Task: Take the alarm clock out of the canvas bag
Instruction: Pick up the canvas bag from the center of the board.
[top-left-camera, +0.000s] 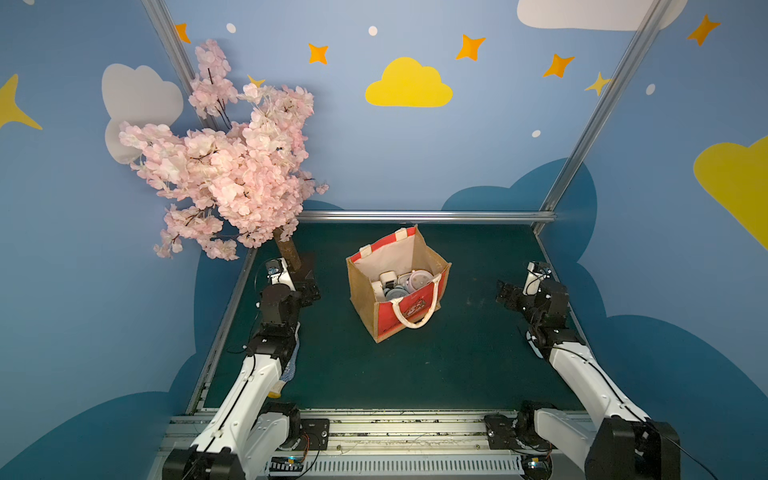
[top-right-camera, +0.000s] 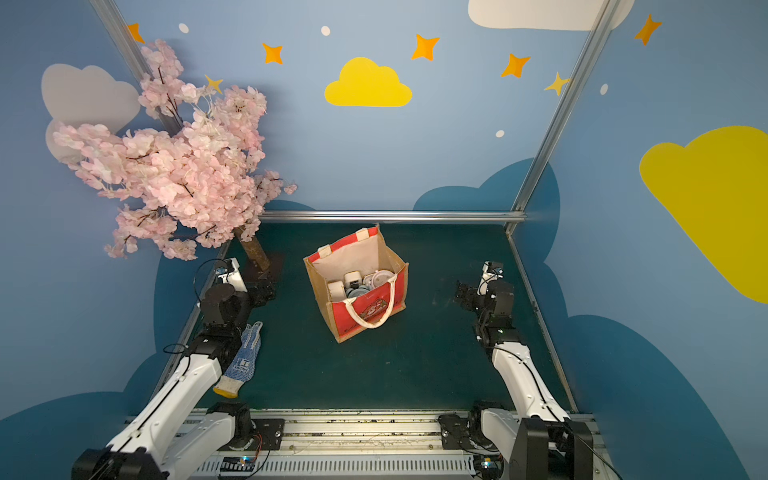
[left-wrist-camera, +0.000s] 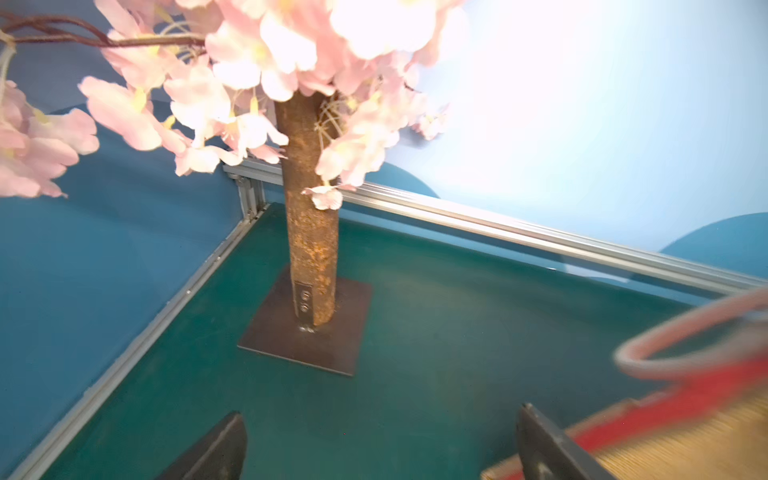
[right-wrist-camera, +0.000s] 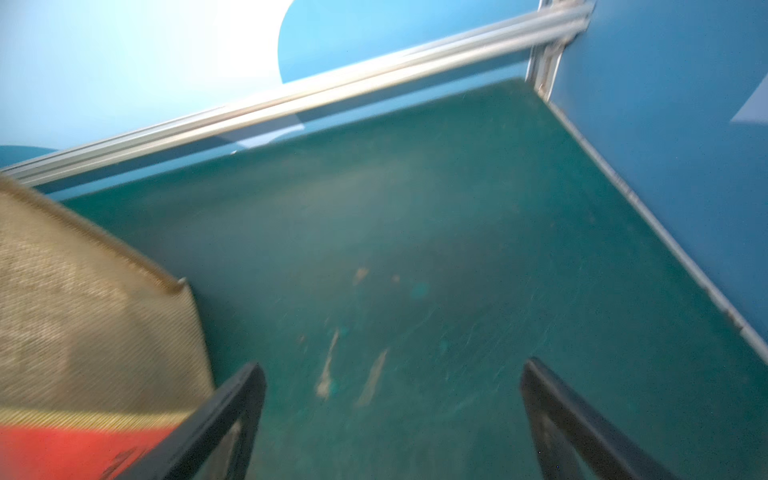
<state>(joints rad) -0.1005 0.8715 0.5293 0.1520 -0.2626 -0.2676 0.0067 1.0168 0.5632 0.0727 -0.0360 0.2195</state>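
Observation:
The canvas bag (top-left-camera: 360, 291) (top-right-camera: 320, 291) stands open in the middle of the green table, tan with red panels and a white rope handle (top-left-camera: 415, 324) hanging over its front. Several pale items (top-left-camera: 401, 284) lie inside it; I cannot tell which of them is the alarm clock. My left gripper (top-left-camera: 309, 291) (left-wrist-camera: 384, 440) is open and empty, to the left of the bag (left-wrist-camera: 685, 440) and apart from it. On the bag's other side my right gripper (top-left-camera: 505, 297) (right-wrist-camera: 392, 382) is open and empty over bare mat, with the bag's tan wall (right-wrist-camera: 83, 311) beside one finger.
A pink blossom tree (top-left-camera: 232, 166) rises from a trunk (left-wrist-camera: 309, 249) on a dark base plate (left-wrist-camera: 307, 332) at the back left, just past my left gripper. A dotted work glove (top-right-camera: 243, 361) lies beside the left arm. Metal rails (top-left-camera: 415, 216) edge the table.

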